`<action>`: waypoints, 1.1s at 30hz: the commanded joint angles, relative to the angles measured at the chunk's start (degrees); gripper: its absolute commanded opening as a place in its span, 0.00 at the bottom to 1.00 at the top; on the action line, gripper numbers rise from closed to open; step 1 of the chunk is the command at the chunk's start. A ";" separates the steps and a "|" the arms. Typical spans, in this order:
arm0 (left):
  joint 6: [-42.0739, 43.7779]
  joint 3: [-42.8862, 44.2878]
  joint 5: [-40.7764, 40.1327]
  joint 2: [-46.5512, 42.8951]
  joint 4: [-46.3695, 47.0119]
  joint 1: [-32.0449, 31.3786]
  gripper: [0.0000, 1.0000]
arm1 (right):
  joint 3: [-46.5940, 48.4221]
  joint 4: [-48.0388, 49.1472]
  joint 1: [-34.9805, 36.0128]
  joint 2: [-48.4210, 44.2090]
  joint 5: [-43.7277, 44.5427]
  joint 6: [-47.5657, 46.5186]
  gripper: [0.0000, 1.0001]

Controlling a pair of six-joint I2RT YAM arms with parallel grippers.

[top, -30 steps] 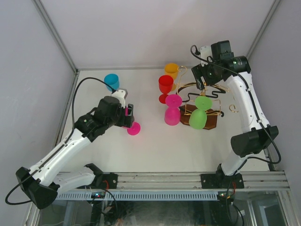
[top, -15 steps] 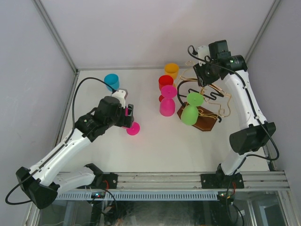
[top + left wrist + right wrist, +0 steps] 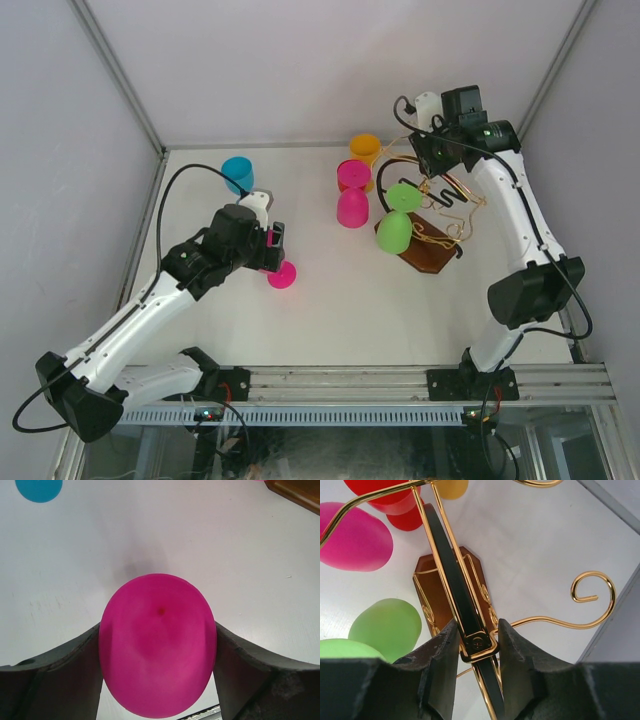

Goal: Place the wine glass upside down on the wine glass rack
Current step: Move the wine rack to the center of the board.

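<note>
No readable text, labels, brands, numbers or signs in any view.

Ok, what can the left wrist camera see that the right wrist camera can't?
Only the left wrist view: the left pincer gripping a pink wine glass, plus a blue glass. Only the right wrist view: the right pincer clamped on the wine glass rack by its black loop, with a green glass, red glass and orange glass. Both: the white table and the rack's brown wooden base.

Blue glass (image 3: pixel 237 172) standing far-left, orange glass (image 3: pixel 365 148) at back; white table (image 3: pixel 330 310)
</note>
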 commanded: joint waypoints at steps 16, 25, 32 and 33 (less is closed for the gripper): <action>1.69 0.75 -0.52 -0.35 0.50 -0.12 0.77 | 1.18 9.01 0.17 3.93 -7.60 -13.76 0.19; 1.29 0.31 -0.27 -2.08 0.08 -0.12 0.76 | 1.05 9.44 -0.17 2.49 -10.40 -15.77 0.43; 1.01 -1.33 0.35 -6.45 1.14 -0.12 0.76 | 0.74 12.87 -0.59 -5.09 -12.67 -10.80 0.70; 0.98 -1.47 0.70 -6.96 1.18 -0.12 0.76 | 0.57 13.62 -0.58 -6.42 -12.59 -9.82 0.72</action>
